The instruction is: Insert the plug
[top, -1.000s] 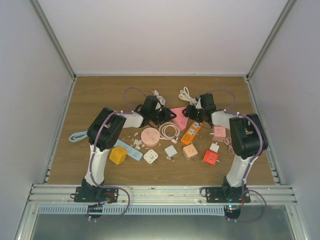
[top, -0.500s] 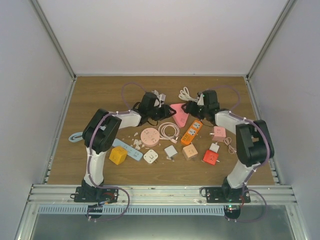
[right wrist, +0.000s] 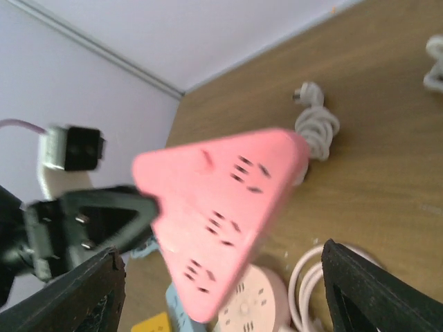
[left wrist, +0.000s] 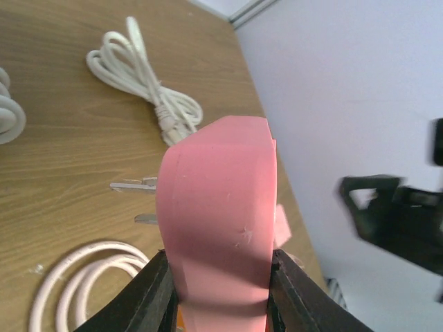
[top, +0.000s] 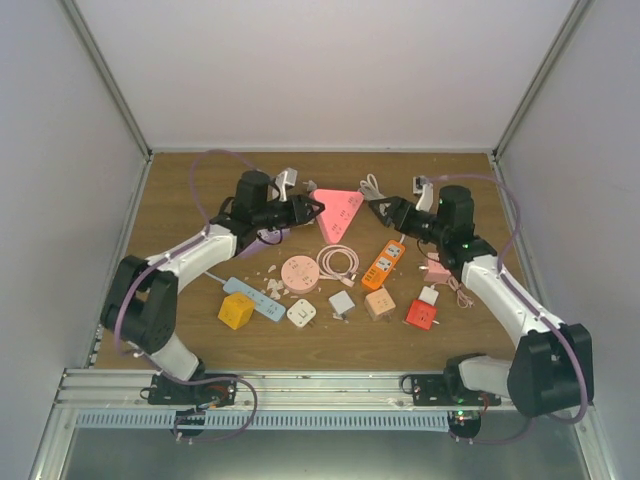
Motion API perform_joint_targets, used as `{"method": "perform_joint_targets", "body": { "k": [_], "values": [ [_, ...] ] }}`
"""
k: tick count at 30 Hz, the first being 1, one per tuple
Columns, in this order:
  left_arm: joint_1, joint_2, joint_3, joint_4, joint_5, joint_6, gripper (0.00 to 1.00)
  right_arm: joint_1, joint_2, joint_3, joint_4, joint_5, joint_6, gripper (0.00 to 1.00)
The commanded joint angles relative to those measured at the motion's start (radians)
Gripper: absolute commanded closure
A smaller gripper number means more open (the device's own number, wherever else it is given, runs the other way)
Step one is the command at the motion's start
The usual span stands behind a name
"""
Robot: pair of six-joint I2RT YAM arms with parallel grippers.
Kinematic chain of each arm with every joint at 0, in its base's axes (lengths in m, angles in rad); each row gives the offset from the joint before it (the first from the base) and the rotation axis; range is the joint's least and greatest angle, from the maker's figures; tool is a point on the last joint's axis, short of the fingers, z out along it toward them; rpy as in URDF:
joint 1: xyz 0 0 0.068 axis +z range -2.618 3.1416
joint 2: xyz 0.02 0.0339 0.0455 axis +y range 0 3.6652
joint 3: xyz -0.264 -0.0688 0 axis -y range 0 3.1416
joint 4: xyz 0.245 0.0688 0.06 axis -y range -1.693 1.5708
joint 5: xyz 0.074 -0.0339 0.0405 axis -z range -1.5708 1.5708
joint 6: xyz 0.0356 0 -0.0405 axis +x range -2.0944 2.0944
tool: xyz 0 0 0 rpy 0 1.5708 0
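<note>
My left gripper (top: 310,211) is shut on one corner of a pink triangular power strip (top: 338,210) and holds it above the table at the back centre. In the left wrist view the strip (left wrist: 218,200) stands edge-on between my fingers. In the right wrist view its socket face (right wrist: 221,214) shows, with three socket groups. My right gripper (top: 379,208) is open and empty, just right of the strip and pointing at it. A coiled white cable with a plug (top: 373,186) lies on the table behind the strip. It also shows in the right wrist view (right wrist: 315,124).
Below the strip lie a round pink socket (top: 299,272), a pink cable coil (top: 338,262), an orange strip (top: 383,264), a blue strip (top: 255,300), a yellow cube (top: 236,310), white adapters (top: 302,313), a peach cube (top: 379,302) and a red cube (top: 420,314).
My left gripper has lifted the pink strip off the table and carried it back and left. My right gripper has risen too. Both arms have stretched out.
</note>
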Motion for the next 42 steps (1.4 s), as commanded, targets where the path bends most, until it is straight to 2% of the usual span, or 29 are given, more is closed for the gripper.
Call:
{"method": "perform_joint_targets", "body": {
  "k": [1, 6, 11, 14, 19, 23, 26, 27, 29, 32, 35, 38, 40, 42],
  "values": [
    [0.009, -0.140, -0.035, -0.007, 0.122, -0.061, 0.87, 0.003, -0.060, -0.093, 0.068, -0.111, 0.114, 0.22],
    [0.012, -0.272, -0.077, -0.023, 0.204, -0.163, 0.87, 0.056, -0.076, -0.126, 0.182, -0.230, 0.149, 0.16],
    [0.014, -0.379, -0.107, -0.027, 0.252, -0.218, 0.87, 0.099, -0.063, -0.132, 0.304, -0.306, 0.224, 0.18],
    [0.019, -0.420, -0.122, -0.013, 0.275, -0.244, 0.87, 0.126, -0.079, -0.158, 0.452, -0.332, 0.318, 0.21],
    [0.029, -0.458, -0.135, 0.038, 0.307, -0.284, 0.88, 0.180, -0.072, -0.190, 0.662, -0.351, 0.483, 0.33],
    [0.028, -0.476, -0.133, 0.068, 0.308, -0.313, 0.87, 0.227, -0.063, -0.227, 0.819, -0.293, 0.600, 0.44],
    [0.029, -0.488, -0.141, 0.080, 0.307, -0.325, 0.87, 0.245, -0.061, -0.251, 0.898, -0.246, 0.652, 0.57],
    [0.030, -0.491, -0.142, 0.069, 0.298, -0.325, 0.86, 0.248, -0.062, -0.254, 0.905, -0.230, 0.658, 0.64],
    [0.031, -0.499, -0.144, 0.047, 0.278, -0.309, 0.78, 0.250, -0.063, -0.258, 0.910, -0.202, 0.659, 0.79],
    [0.037, -0.515, -0.133, -0.054, 0.206, -0.243, 0.55, 0.250, -0.075, -0.265, 0.880, -0.156, 0.650, 0.93],
    [0.041, -0.535, -0.115, -0.228, 0.070, -0.129, 0.32, 0.251, -0.081, -0.242, 0.781, -0.119, 0.599, 0.99],
    [0.053, -0.558, -0.115, -0.354, -0.115, -0.033, 0.19, 0.246, -0.073, -0.222, 0.680, -0.075, 0.569, 0.99],
    [0.097, -0.563, -0.133, -0.398, -0.230, 0.013, 0.15, 0.240, -0.066, -0.223, 0.630, -0.047, 0.562, 0.99],
    [0.159, -0.551, -0.150, -0.421, -0.282, 0.050, 0.14, 0.231, -0.062, -0.224, 0.572, -0.012, 0.550, 0.99]
  ]
}}
